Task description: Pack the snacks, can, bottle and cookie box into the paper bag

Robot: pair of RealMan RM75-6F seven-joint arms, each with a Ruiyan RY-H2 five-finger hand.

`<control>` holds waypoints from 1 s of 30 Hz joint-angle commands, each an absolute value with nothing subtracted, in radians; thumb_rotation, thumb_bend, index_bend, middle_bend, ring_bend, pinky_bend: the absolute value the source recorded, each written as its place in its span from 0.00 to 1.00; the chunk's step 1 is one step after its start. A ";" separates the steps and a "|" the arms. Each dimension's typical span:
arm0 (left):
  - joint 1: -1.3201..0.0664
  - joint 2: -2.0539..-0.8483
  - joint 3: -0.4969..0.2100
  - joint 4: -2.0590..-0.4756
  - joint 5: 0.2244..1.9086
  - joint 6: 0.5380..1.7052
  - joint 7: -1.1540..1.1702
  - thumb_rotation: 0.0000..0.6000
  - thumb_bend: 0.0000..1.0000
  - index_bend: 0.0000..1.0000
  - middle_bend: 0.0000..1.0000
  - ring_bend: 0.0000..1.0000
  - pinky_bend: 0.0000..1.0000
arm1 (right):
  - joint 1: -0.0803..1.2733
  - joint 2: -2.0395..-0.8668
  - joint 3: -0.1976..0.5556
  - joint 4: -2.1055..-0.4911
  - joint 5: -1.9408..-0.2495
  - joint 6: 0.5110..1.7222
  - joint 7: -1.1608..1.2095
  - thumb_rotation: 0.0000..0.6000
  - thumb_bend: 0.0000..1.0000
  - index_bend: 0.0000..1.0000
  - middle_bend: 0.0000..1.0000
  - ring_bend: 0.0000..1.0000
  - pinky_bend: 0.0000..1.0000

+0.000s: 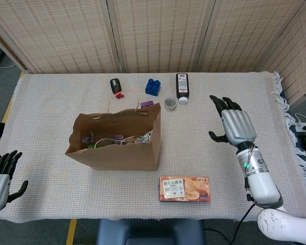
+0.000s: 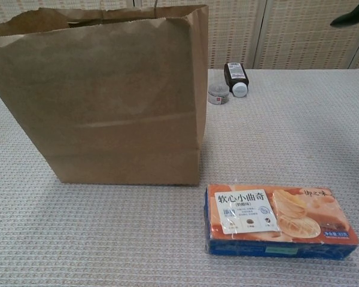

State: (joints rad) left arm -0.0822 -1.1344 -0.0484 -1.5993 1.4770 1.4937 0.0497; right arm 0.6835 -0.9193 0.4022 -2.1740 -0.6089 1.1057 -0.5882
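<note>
The brown paper bag (image 1: 113, 153) (image 2: 102, 95) stands open at the table's middle left, with several wrapped snacks showing inside it. An orange cookie box (image 1: 184, 188) (image 2: 278, 219) lies flat in front of the bag's right corner. A dark bottle (image 1: 181, 87) (image 2: 235, 78) lies on its side at the back, and a small can (image 1: 169, 104) (image 2: 217, 94) sits beside it. My right hand (image 1: 235, 125) hovers open over the table's right side, holding nothing, well right of the bag. My left hand (image 1: 0, 176) hangs open off the table's front left corner.
A blue block (image 1: 152, 86), a small purple piece (image 1: 146, 103) and a black-and-red object (image 1: 116, 86) lie behind the bag. The woven tablecloth (image 1: 275, 92) has a fringed right edge. Folding screens stand behind the table.
</note>
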 commanded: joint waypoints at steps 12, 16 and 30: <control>-0.082 -1.138 -0.053 -1.603 1.469 1.494 0.057 1.00 0.36 0.04 0.00 0.00 0.00 | 0.591 -0.864 0.117 -2.045 -1.273 0.779 -0.445 1.00 0.01 0.00 0.02 0.00 0.02; -0.081 -1.138 -0.053 -1.603 1.469 1.495 0.055 1.00 0.36 0.04 0.00 0.00 0.00 | 0.593 -0.886 0.080 -2.062 -1.308 0.753 -0.426 1.00 0.01 0.00 0.01 0.00 0.02; -0.080 -1.139 -0.053 -1.603 1.469 1.496 0.055 1.00 0.36 0.04 0.00 0.00 0.00 | 0.571 -0.966 -0.016 -2.098 -1.310 0.752 -0.436 1.00 0.01 0.00 0.00 0.00 0.00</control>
